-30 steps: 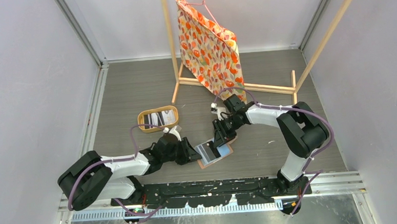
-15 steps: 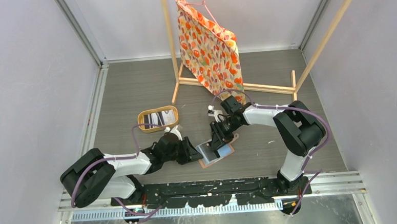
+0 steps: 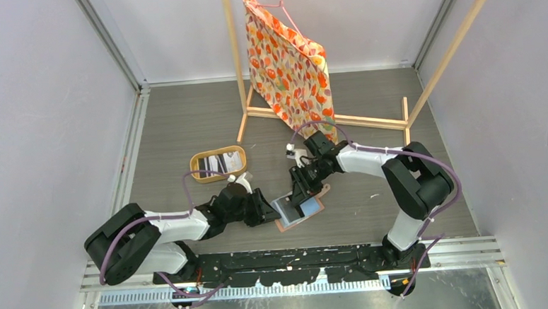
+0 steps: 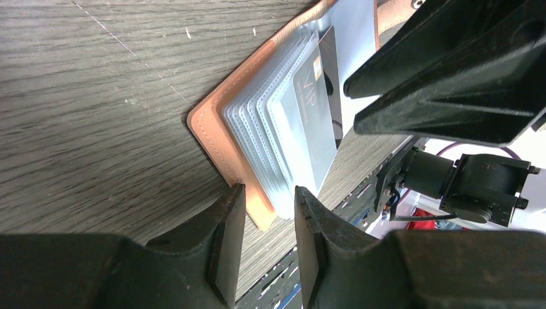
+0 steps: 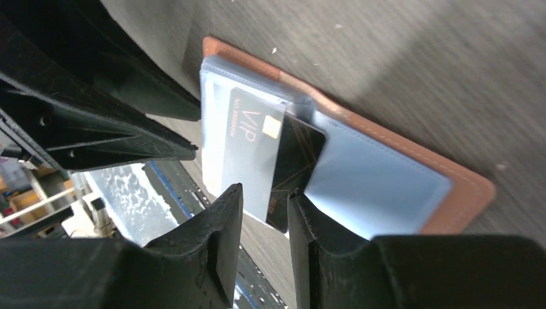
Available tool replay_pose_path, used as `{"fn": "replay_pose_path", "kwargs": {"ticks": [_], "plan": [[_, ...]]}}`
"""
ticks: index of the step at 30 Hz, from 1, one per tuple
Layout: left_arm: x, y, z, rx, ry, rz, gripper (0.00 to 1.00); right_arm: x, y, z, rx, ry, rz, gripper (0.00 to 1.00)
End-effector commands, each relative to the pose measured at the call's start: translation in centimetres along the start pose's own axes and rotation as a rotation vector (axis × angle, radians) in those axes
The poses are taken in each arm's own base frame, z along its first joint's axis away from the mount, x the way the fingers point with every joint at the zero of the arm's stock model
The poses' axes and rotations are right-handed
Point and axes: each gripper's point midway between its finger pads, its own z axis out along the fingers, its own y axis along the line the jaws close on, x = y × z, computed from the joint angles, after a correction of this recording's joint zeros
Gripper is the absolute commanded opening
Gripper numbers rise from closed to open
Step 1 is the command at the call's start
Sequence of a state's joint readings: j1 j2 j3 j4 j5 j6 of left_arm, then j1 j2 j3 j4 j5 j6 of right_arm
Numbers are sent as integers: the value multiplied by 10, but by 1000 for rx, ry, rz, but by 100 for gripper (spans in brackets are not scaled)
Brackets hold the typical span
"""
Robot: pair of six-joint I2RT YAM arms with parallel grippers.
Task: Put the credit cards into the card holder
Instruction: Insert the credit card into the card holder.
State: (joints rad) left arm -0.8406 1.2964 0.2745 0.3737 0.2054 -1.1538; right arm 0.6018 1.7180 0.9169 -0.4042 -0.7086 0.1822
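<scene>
The salmon-brown card holder (image 3: 309,211) lies open on the table between my grippers. Its leather edge (image 4: 216,135) and clear sleeves show in the left wrist view. A dark "VIP" credit card (image 5: 297,151) sits partly inside a sleeve, one end sticking out over the grey-blue lining (image 5: 376,187). My right gripper (image 5: 265,192) hovers over the card's free end, jaws slightly apart, holding nothing. My left gripper (image 4: 269,190) sits at the holder's near corner, jaws slightly apart, with table showing between them. More cards (image 3: 222,162) lie in the oval tray (image 3: 195,166).
A wooden rack (image 3: 368,121) with a hanging floral bag (image 3: 287,62) stands at the back, close behind the right arm. The oval tray lies just behind the left arm. Grey walls close in both sides.
My right gripper has edged slightly up and left over the card holder. The left arm has shifted a little. The holder stays where it was.
</scene>
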Motion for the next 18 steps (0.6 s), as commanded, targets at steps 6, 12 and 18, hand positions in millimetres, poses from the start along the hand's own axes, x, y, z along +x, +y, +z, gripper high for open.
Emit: {"fn": "replay_pose_path", "kwargs": {"ticks": [6,12,18], "plan": [[-3,-3,4,0,-6,4,36,-18,-14,-7,96,-38,-17,38],[-3,-3,6,-2,-1,3,36,-16,-8,-1,40,-11,17,39],[-2,-3,6,-2,2,4,34,-13,0,5,-4,11,24,39]]}}
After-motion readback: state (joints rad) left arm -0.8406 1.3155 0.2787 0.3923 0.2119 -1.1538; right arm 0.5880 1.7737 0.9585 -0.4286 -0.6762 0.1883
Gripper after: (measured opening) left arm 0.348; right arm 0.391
